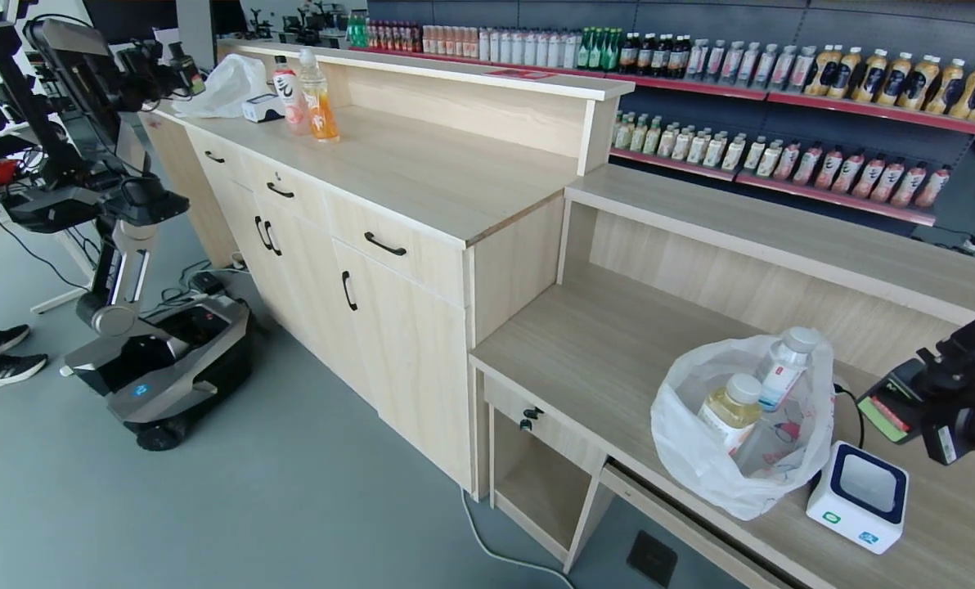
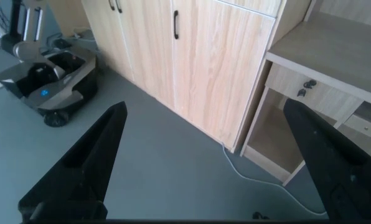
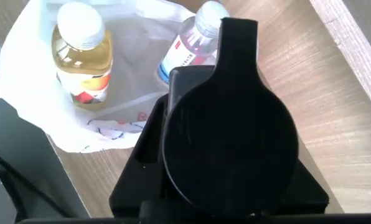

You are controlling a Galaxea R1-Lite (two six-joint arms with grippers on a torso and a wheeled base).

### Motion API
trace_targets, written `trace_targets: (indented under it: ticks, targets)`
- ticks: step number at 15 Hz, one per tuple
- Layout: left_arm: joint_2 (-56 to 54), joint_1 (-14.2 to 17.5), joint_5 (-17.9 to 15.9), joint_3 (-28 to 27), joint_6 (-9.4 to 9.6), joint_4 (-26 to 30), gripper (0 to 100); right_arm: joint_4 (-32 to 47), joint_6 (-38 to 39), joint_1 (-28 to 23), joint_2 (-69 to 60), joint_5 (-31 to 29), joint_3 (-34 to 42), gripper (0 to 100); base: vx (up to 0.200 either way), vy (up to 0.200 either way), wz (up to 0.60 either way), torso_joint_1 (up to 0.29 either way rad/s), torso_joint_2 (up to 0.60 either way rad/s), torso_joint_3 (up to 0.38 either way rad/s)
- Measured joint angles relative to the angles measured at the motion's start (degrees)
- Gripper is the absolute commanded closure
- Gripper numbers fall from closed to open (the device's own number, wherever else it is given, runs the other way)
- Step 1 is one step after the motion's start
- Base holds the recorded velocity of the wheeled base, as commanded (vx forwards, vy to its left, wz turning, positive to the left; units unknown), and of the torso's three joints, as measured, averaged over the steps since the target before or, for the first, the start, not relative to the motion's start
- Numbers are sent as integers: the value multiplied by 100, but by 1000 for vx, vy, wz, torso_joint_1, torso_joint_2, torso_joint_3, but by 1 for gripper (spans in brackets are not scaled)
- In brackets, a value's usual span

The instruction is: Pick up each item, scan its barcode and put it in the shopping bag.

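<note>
Inside the shopping bag: yellow bottle and clear bottle. Scanner just beside the bag. Left gripper, well apart from it, jaws released; right gripper near it, partly closed, seemingly on an object.

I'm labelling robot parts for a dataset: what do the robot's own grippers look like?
The left gripper has two matte black jaws, each a long flat wedge tapering to a narrow tip. The right gripper is also black, a bulky rounded body narrowing to a squared end.
</note>
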Motion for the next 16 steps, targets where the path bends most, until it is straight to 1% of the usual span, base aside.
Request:
trace_targets:
  ticks: [2, 4, 6, 8, 11, 14, 16]
  targets:
    - [0, 0, 0, 0, 0, 0, 0, -9, 332, -5, 130, -7, -6, 100, 0, 0, 0, 0, 0, 0]
    - [0, -7, 0, 0, -2, 0, 0, -2, 859, -18, 351, 0, -20, 100, 0, 0, 0, 0, 0, 0]
    - [0, 0, 0, 0, 0, 0, 0, 224, 1022, -33, 610, -2, -28, 100, 0, 0, 0, 0, 0, 0]
    - [0, -5, 0, 0, 0, 0, 0, 149, 1044, -20, 852, 1, -52, 100, 0, 0, 0, 0, 0, 0]
    - [0, -2, 0, 0, -2, 0, 0, -235, 1057, -5, 1357, 0, -149, 100, 0, 0, 0, 0, 0, 0]
    - [0, 0, 0, 0, 0, 0, 0, -824, 1070, 201, 1892, 4, -304, 100, 0, 0, 0, 0, 0, 0]
    - [0, 0, 0, 0, -2, 0, 0, -933, 1079, 422, 2131, 1, -369, 100, 0, 0, 0, 0, 0, 0]
